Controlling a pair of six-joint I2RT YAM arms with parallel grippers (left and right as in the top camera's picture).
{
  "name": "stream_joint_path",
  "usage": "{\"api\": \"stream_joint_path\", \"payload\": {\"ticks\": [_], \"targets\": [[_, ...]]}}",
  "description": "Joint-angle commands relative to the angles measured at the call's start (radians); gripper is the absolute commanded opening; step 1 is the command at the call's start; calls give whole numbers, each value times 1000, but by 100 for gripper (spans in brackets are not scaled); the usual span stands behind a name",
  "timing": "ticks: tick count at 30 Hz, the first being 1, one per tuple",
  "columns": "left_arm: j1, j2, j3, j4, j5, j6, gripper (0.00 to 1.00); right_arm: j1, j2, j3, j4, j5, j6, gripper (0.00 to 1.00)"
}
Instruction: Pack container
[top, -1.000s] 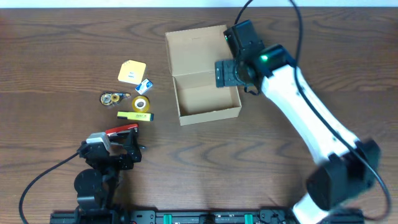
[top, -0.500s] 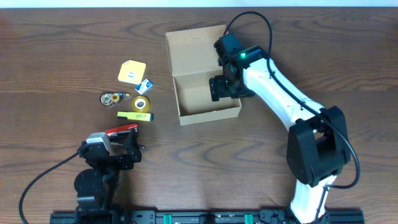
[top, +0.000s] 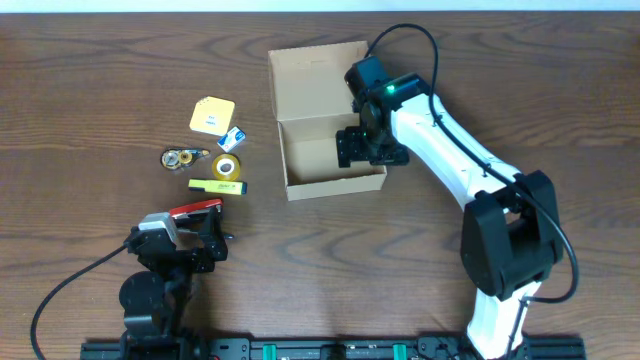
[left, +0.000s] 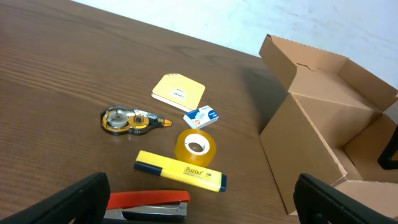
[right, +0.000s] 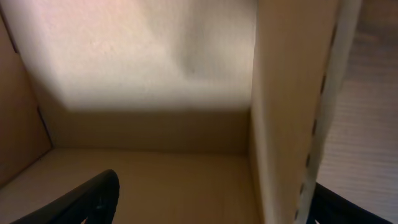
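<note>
Straddling the container's (top: 315, 160) right wall at centre frame, the right gripper (top: 372, 148) stands wide, clamping nothing, apparently to steady it; the left gripper (top: 198, 240) rests open, empty, lower left.

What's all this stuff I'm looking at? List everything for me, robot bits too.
table: 1, dark brown wood, under everything
box: 1, tan cardboard, lid open, nothing seen inside, top centre
notepad: 1, yellow, left of box
small packet: 1, blue and white, beside notepad
tape roll: 1, yellowish, below packet
correction tape: 1, clear and black, left of tape roll
highlighter: 1, yellow, below tape roll
stapler: 1, red, below highlighter
left gripper: 1, black, open, by stapler
right gripper: 1, black on white arm, open, astride box's right wall
</note>
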Motion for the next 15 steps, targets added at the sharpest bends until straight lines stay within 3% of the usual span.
{"api": "stream_joint_path", "payload": {"ticks": [1,15], "targets": [[6,-6,-23,-7,-15,-10,95,8,8,-2,-4,-13,28,85],[6,-6,-23,-7,-15,-11,95,10,8,-2,-8,-66,47,89]]}}
